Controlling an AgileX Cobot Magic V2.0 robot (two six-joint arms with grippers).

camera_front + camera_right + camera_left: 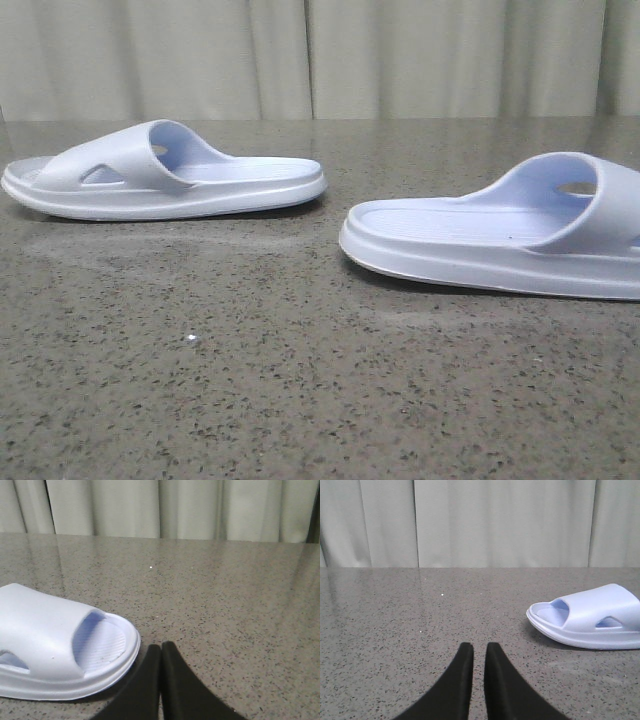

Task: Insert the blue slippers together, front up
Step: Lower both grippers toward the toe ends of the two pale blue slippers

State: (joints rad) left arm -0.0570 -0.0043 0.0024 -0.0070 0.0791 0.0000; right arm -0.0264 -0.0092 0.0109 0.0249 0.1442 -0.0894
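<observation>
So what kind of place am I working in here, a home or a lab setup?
Most likely a staged test bench, not a home. The speckled grey stone-look tabletop holds only the two blue slippers, and a plain pale curtain closes off the whole background.

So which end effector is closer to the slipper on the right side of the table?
Right. The right end effector sits just beside the right-hand slipper, at its toe. The left end effector faces the other slipper instead, farther off.
</observation>
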